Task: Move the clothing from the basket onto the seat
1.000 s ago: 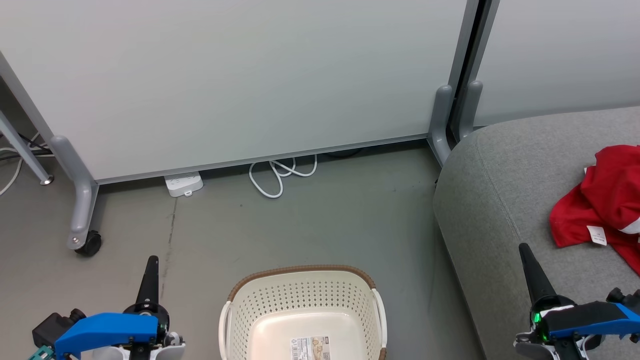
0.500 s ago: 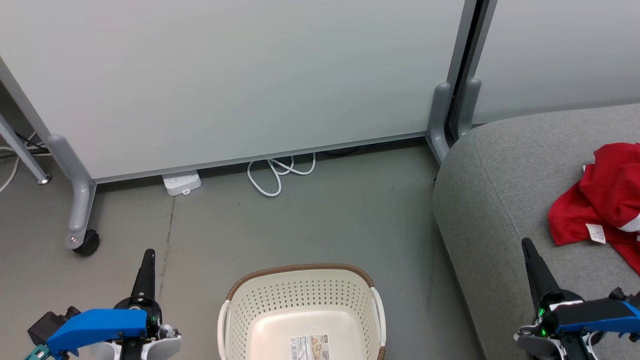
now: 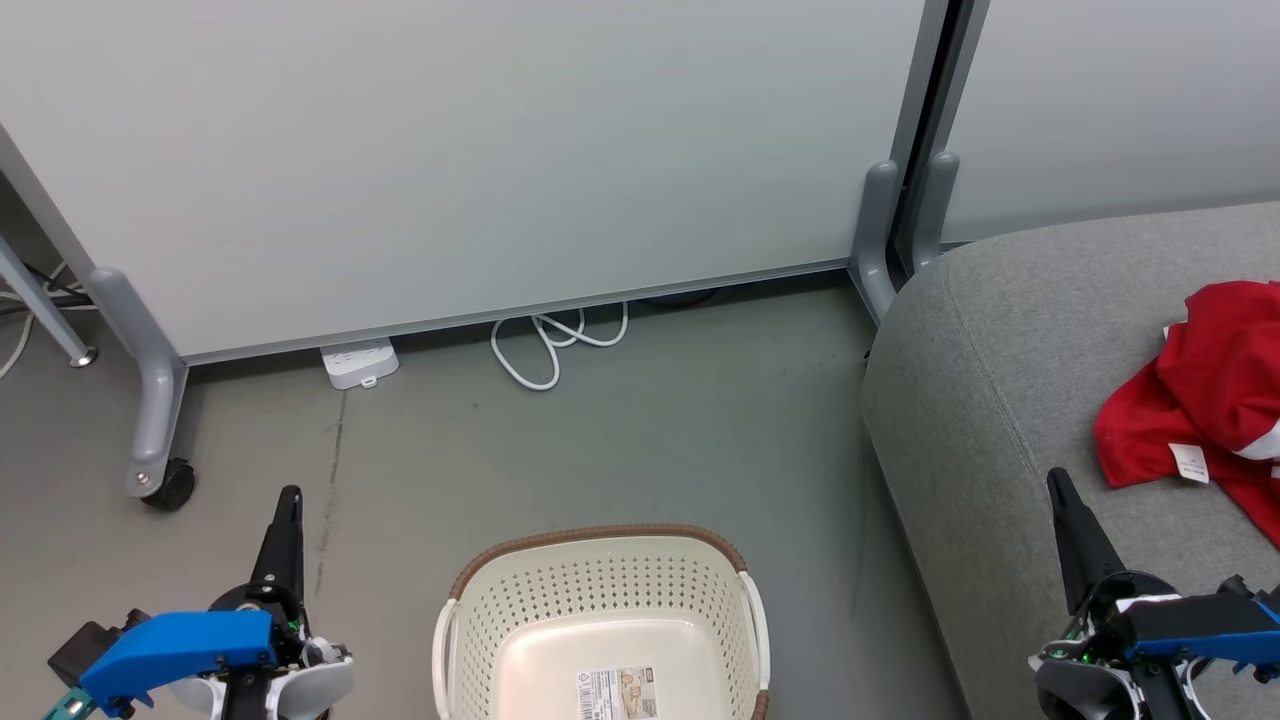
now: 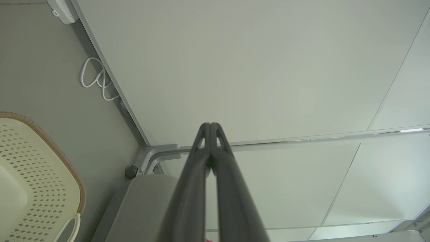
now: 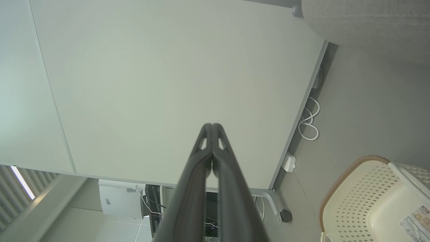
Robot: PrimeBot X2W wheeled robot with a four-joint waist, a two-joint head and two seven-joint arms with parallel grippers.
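Note:
Red clothing (image 3: pixel 1215 385) with a small white label lies crumpled on the grey seat (image 3: pixel 1000 400) at the right edge of the head view. The cream basket (image 3: pixel 600 620) with its brown rim stands on the floor at bottom centre, holding nothing but a sticker (image 3: pixel 620 693). My left gripper (image 3: pixel 288 500) hangs to the basket's left, fingers pressed together and holding nothing; its wrist view shows the same shut tips (image 4: pixel 210 125). My right gripper (image 3: pixel 1056 482) hovers over the seat's front edge, shut and holding nothing, tips (image 5: pixel 212 125) touching. The basket (image 5: pixel 373 198) and the seat (image 4: pixel 144 205) appear in the wrist views.
A pale partition panel (image 3: pixel 450 150) on grey feet with a castor (image 3: pixel 168 488) stands behind the floor. A white power strip (image 3: pixel 358 363) and a coiled white cable (image 3: pixel 550 345) lie at its base. Grey floor (image 3: pixel 620 440) stretches between partition, basket and seat.
Both grippers have barely moved in the head view. The whole picture has shifted slightly, so the camera moved. Clothing and basket lie as before.

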